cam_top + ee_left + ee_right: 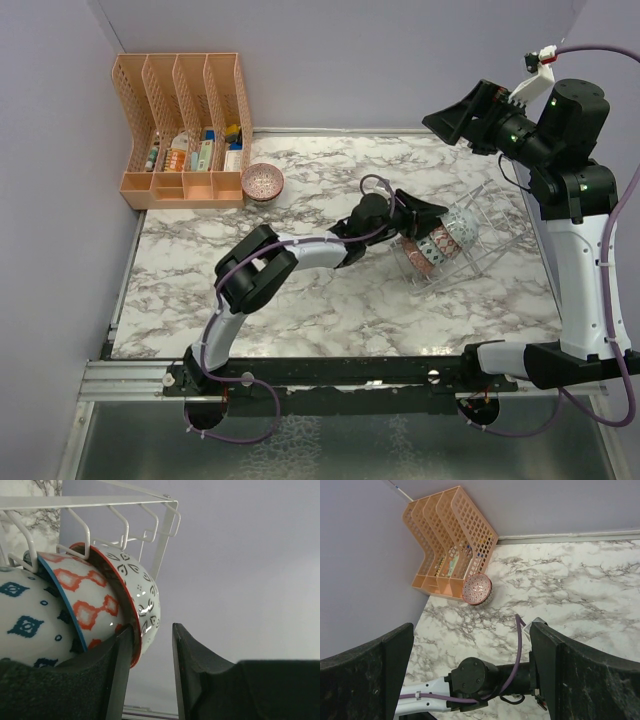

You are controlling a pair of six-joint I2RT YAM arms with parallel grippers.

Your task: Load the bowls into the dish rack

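Note:
The clear wire dish rack (487,222) lies tilted at the right of the table with four bowls (432,246) slotted in it. In the left wrist view three of these show: a blue-patterned bowl (25,625), an orange-diamond bowl (85,600) and a red-rimmed grey-leaf bowl (141,592) under the rack wires (125,502). My left gripper (432,214) (151,630) is open at the rack, its left finger against the red-rimmed bowl's edge. A pink-red bowl (262,182) (477,588) sits on the table. My right gripper (452,120) (471,627) is open, empty and raised high.
An orange slotted organizer (185,125) (450,540) holding small items stands in the back left corner, the pink-red bowl right next to it. Purple walls close the back and sides. The left arm (475,680) stretches across the marble table (330,300).

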